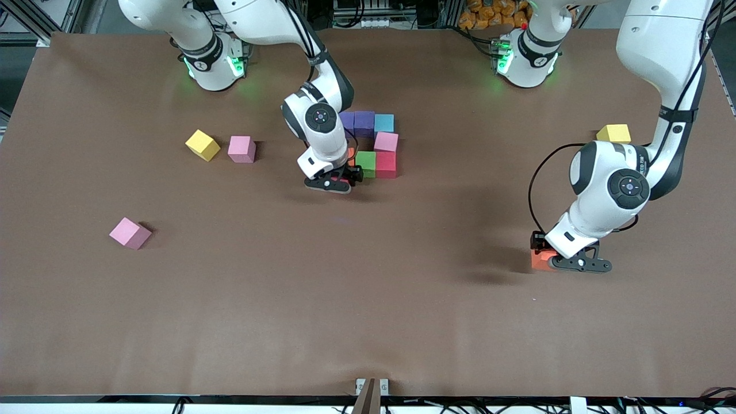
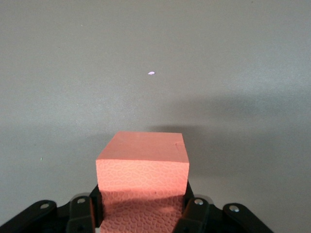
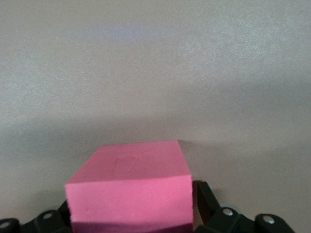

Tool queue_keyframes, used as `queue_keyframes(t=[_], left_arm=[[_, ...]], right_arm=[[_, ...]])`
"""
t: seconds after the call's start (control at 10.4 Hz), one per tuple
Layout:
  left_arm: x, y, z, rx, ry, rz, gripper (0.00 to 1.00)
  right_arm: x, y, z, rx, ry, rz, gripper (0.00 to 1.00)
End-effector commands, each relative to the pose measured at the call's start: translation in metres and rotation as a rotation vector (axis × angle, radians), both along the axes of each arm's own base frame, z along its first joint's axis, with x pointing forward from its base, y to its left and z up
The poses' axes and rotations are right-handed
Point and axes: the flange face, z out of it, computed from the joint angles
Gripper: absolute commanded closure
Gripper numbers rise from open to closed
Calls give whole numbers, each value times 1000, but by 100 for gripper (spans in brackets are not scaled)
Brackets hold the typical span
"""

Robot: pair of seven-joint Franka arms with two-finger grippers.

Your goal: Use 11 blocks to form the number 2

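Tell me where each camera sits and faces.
Front view: high across the brown table, facing both arms' bases.
Left wrist view: on that wrist, looking down at the orange matte cube in the left tool.
Right wrist view: on that wrist, looking down at a pinkish-red matte cube by the right tool.
Front and left wrist share the orange cube.

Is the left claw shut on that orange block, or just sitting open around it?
Shut on it: left claw has fingers pressed against both sides of the orange block.
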Motion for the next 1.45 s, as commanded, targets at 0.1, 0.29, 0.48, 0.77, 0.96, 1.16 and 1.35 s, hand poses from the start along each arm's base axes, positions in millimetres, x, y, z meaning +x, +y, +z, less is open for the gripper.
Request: queue_keyframes(t=[0.1, 0.29, 0.48, 0.77, 0.96, 1.16, 1.35], left_arm=[[0, 0, 9, -8, 5, 14, 92], [0, -1, 17, -9, -5, 14, 92], [1, -15, 26, -24, 26, 15, 92], [6, -51, 49, -56, 49, 86, 92], [3, -95, 64, -67, 44, 147, 94], [-3, -140, 73, -104, 37, 177, 96], [-18, -195, 70, -139, 55, 207, 96]], right_arm=[[10, 12, 21, 16, 16, -65, 0], [14, 11, 35, 21, 20, -62, 0], [19, 6, 50, 27, 19, -52, 0], [33, -7, 61, 26, 0, -7, 0], [56, -31, 85, 31, -12, 8, 0], [96, -93, 120, 41, -5, 68, 0], [128, -170, 152, 58, 32, 90, 0]])
